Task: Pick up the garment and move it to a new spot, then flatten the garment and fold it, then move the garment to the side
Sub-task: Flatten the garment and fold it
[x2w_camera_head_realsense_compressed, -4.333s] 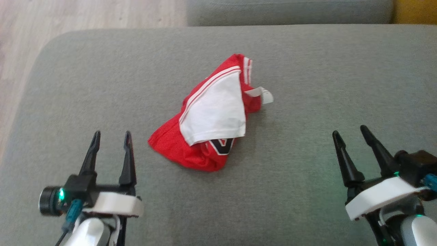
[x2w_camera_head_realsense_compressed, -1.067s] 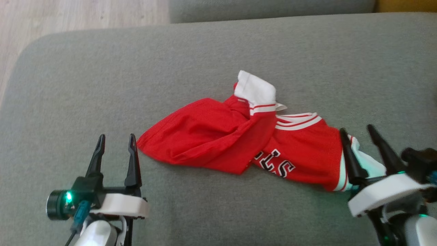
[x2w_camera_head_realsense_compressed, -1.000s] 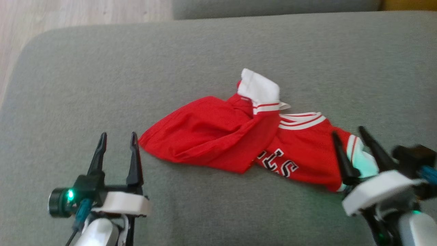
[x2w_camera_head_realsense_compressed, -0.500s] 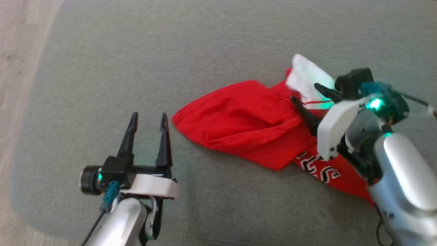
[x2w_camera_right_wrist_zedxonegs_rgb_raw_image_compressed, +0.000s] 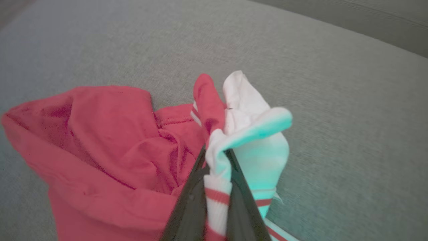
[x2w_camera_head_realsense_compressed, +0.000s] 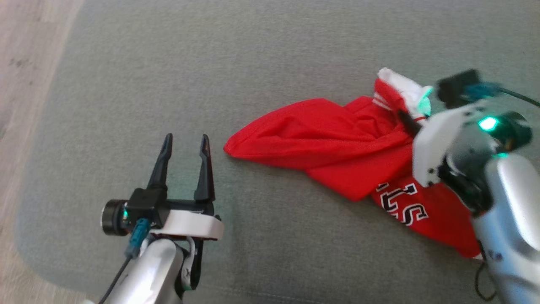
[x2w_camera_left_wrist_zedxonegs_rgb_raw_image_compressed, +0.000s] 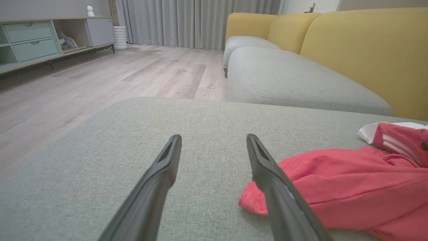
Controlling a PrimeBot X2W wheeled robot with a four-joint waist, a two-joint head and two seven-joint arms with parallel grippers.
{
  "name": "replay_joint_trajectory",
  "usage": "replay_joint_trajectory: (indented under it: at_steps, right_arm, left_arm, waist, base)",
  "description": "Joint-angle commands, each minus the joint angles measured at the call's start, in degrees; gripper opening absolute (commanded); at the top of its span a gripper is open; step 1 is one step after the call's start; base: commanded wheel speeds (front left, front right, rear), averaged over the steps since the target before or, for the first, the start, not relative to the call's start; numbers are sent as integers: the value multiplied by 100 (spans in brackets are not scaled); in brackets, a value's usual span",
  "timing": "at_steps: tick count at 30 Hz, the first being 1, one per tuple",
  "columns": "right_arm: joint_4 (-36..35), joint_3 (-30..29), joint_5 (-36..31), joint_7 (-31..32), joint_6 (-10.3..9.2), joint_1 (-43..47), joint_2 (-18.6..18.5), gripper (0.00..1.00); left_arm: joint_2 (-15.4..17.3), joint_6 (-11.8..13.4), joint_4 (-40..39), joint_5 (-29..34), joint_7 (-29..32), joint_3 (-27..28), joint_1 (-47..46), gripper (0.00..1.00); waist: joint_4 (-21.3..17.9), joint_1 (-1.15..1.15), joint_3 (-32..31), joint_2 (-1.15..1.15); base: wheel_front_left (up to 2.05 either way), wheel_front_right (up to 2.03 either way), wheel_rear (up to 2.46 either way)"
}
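The right gripper [x2w_camera_right_wrist_zedxonegs_rgb_raw_image_compressed: 215,157] clamps tight on the white trim [x2w_camera_right_wrist_zedxonegs_rgb_raw_image_compressed: 247,134] of the crumpled red garment [x2w_camera_head_realsense_compressed: 329,143] lying on the grey cushion [x2w_camera_head_realsense_compressed: 190,63], likely to drag it flat, while the left gripper [x2w_camera_head_realsense_compressed: 185,141] hovers wide open, empty, just beside its near end.

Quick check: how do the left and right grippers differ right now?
Left gripper is open with nothing between its fingers; right gripper is shut on the garment's white striped edge. In the head view, left gripper sits beside the garment's red end, apart from it; right gripper grips the opposite end. Both have dark fingers, over the grey cushion.
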Motion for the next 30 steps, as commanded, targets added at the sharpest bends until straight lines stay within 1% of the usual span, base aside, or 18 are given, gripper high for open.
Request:
replay_joint_trajectory:
  at_steps: [1,4,6,9,10,11,12,14,18,21,24,26,30]
  right_arm:
    - [-374,-150,72,-150,-4,213,85,0]
    - [-778,-727,228,-461,-4,756,401,0]
    - [-1016,-1126,298,-713,-4,1177,685,0]
    - [-1252,-1629,454,-1114,-4,1811,1052,0]
    - [-1278,-1750,534,-1228,-4,2015,1128,15]
    - [-1284,-1856,596,-1344,-4,2202,1178,63]
    - [-1281,-1947,671,-1475,-4,2366,1210,100]
    - [-1280,-2087,786,-1788,-4,2626,1239,100]
    - [-1196,-2157,1226,-2547,-4,2918,1247,100]
    - [-1192,-2198,1223,-3064,-4,2977,1248,100]
    - [-1328,-2298,847,-3439,-4,2989,1248,100]
    - [-1513,-2359,405,-3627,-4,2976,1245,100]
    - [-1854,-2239,-206,-3832,-4,2940,1006,100]
  left_arm:
    - [72,-8,-158,74,-60,263,-114,100]
    - [117,-21,-172,109,-61,335,-60,100]
    - [151,-30,-169,130,-61,359,-25,100]
    - [205,-38,-160,141,-61,372,18,100]
    - [224,-38,-158,140,-61,378,31,100]
    - [246,-35,-158,136,-60,385,49,100]
    - [267,-35,-157,130,-54,391,65,100]
    - [314,-36,-169,120,-32,399,91,100]
    - [413,-13,-223,101,21,431,152,100]
    - [468,18,-280,89,63,442,216,100]
    - [515,48,-338,75,97,453,287,100]
    - [551,79,-373,66,112,471,344,100]
    - [624,152,-429,55,149,496,494,100]
  waist:
    - [-96,0,-28,0]
    - [-256,0,-86,0]
    - [-369,0,-135,0]
    - [-535,0,-204,0]
    - [-589,0,-230,0]
    - [-646,0,-255,0]
    - [-691,0,-281,0]
    - [-776,0,-319,0]
    - [-927,0,-389,0]
    - [-999,0,-459,0]
    - [-1031,0,-523,0]
    - [-1054,0,-574,0]
    - [-1083,0,-714,0]
  base:
    - [0,0,0]
    - [0,0,0]
    - [0,0,0]
    - [0,0,0]
    - [0,0,0]
    - [0,0,0]
    - [0,0,0]
    - [0,0,0]
    - [0,0,0]
    - [0,0,0]
    - [0,0,0]
    - [0,0,0]
    - [0,0,0]
